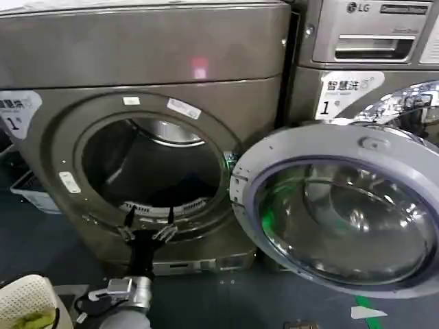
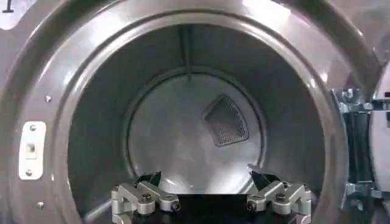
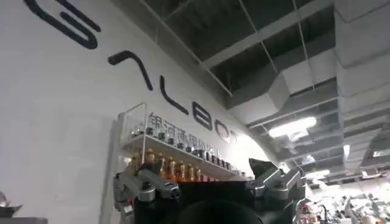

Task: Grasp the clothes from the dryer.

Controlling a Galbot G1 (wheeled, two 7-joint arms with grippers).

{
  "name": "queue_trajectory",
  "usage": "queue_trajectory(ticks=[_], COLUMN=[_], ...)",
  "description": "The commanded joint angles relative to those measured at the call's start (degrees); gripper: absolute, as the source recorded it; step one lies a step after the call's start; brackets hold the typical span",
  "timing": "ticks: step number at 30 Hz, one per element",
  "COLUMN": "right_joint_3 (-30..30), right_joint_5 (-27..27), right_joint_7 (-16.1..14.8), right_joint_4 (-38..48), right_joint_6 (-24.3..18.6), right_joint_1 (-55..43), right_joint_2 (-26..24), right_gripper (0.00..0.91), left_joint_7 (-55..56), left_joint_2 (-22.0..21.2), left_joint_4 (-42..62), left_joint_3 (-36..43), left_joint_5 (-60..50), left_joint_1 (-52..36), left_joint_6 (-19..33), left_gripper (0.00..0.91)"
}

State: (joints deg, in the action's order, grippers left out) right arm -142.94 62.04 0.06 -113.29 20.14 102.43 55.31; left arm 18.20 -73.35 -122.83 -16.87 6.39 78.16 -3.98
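Down by the floor, closest of all, sits a white mesh basket (image 1: pixel 27 298) with a yellow-green cloth (image 1: pixel 31 319) in it. Just beside it the robot's left arm reaches forward. Its left gripper (image 1: pixel 146 225) is at the bottom lip of the dryer (image 1: pixel 147 62), right in front of the round mouth. The two fingers (image 2: pixel 143 196) are spread wide apart with nothing between them.

The dryer's door (image 1: pixel 343 209) hangs wide open on the right side. It has a grey rim and shiny round glass.

Past the fingers is the dark inside of the drum (image 2: pixel 183 131). On the drum floor, low and a bit to the right, there is a dark lump, and this looks like the clothes (image 1: pixel 184 190). It is hard to make out in the shadow. The gripper is not touching it. At the very back is the pale round wall with a small mesh patch (image 2: pixel 226 120).

Behind the open door stands a lighter silver LG machine (image 1: pixel 370 41).

The right gripper (image 3: pixel 210 192) is somewhere else, pointing up at a white wall and the ceiling. Its fingers are apart and hold nothing.
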Motion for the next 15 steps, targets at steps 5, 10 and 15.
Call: queue_trajectory(ticks=[5, 10, 15], right_joint_3=[-0.02, -0.38, -2.32], right_joint_5=[-4.15, -11.54, -12.15], right_joint_7=[-1.18, -2.25, -3.15], right_joint_4=[-0.47, -1.10, -0.36], right_joint_6=[2.92, 5.04, 2.83], right_joint_1=[0.27, 0.97, 2.19], right_joint_2=[0.12, -0.47, -1.43], right_gripper=[0.907, 0.907, 0.907], left_joint_7=[-0.11, -0.85, -2.34], left_joint_2=[-0.52, -1.82, -3.35], left_joint_4=[2.78, 11.64, 25.26], left_joint_3=[-0.38, 0.47, 1.68], left_joint_5=[0.83, 2.75, 4.36], left_joint_1=[-4.04, -13.81, -27.46], left_joint_6=[-0.15, -0.94, -2.06], left_gripper=[0.907, 0.907, 0.907])
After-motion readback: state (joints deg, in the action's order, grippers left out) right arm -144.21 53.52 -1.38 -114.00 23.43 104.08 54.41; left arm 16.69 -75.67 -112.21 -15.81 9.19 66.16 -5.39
